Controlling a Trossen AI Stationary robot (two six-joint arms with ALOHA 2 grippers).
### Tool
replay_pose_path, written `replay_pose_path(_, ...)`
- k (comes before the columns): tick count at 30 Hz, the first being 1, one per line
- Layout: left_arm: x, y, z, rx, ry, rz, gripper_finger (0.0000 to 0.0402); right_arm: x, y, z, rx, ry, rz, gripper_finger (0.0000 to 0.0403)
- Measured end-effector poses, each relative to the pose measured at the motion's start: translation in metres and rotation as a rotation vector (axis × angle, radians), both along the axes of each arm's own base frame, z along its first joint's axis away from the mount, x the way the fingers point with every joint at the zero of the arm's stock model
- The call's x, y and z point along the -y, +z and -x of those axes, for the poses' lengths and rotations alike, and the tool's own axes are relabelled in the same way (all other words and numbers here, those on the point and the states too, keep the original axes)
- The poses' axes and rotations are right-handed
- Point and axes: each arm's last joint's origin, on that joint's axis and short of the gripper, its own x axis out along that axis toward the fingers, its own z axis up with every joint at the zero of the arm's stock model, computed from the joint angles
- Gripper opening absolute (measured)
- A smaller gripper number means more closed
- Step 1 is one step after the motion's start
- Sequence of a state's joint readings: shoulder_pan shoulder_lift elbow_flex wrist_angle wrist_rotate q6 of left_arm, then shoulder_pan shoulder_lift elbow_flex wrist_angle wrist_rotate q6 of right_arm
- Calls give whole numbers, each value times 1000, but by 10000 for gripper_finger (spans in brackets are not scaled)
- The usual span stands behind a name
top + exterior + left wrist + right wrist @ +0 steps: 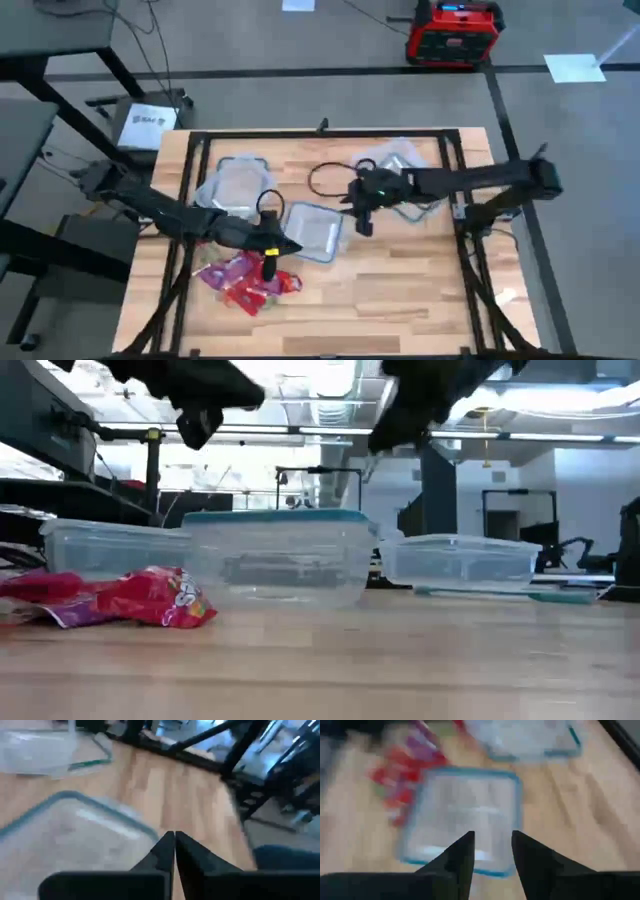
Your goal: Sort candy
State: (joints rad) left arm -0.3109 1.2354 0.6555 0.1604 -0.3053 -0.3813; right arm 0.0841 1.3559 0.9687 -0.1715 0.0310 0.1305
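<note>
The candy [245, 280] is a heap of red, pink and purple wrapped pieces lying on the table near its near-left part, and it also shows low in the low view [130, 598]. My left gripper [285, 245] hangs above the table between the heap and the centre tub [315, 232]. Its fingers are shut [174, 837], with nothing showing between them. My right gripper [362, 222] is raised just right of the centre tub, open [492, 837], and looks down over that tub [465, 815] toward the candy [400, 775].
Three clear tubs with bluish rims stand on the wooden table: one far left [238, 185], the centre one, and one far right [400, 165] with a lid beside it. A black cable loop [330, 180] hangs from my right gripper. Bare wood [400, 290] spreads near and to the right.
</note>
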Motion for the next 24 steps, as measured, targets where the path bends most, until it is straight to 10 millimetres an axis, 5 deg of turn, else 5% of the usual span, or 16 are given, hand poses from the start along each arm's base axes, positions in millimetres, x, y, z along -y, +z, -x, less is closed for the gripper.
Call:
replay_pose_path(5, -22, -26, -4, -203, 99, -56, 0, -27, -36, -14, 107, 0, -62, 118)
replay_pose_path(12, -23, -45, -13, -267, 116, 32, 0, -12, -101, -35, -79, -84, -49, 118)
replay_pose_path(19, -8, -59, -22, -262, 118, 117, 0, 21, -88, -22, -162, -104, 47, 118)
replay_pose_path(24, -8, -49, -29, -204, 67, 84, 0, 30, -33, 3, -72, -116, 72, 118)
